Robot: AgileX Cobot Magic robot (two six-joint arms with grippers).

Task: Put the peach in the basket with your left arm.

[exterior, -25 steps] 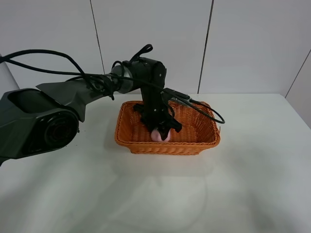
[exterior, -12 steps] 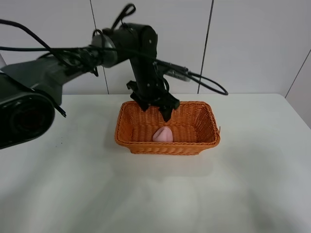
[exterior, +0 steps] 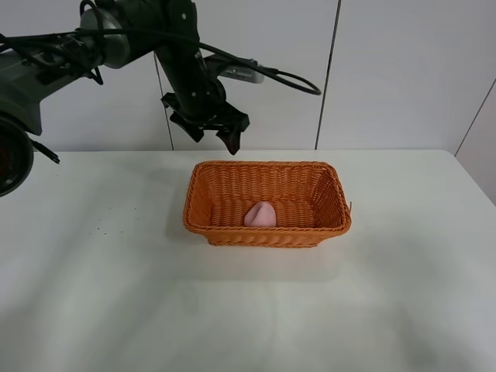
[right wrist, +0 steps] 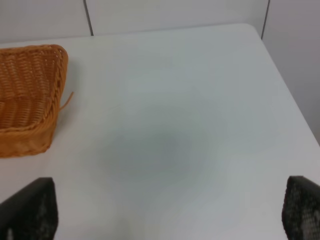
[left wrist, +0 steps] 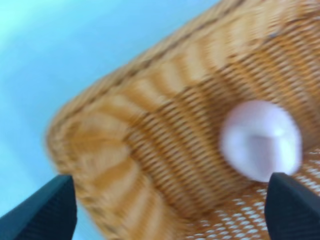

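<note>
Peach (exterior: 261, 214) lies on the floor of the wicker basket (exterior: 267, 232), near the middle and close to the front wall, with nothing touching it. The blurred left wrist view shows the same thing: a pale pink lump on the orange weave, inside the rolled rim.

The left gripper (exterior: 211, 138) hangs in the air above and behind the basket's back-left corner, well clear of the rim. Its claw fingers are spread wide and hold nothing. The left arm (exterior: 116, 43) reaches toward it from the far left of the basket.

The right gripper (right wrist: 165, 210) is off to the right of the basket over the bare white table (exterior: 116, 294). Its fingertips stand far apart with nothing between them.

Judging by how things lie, the placing is done. The fruit is inside and released, so at most the left arm needs to move clear of the basket.
</note>
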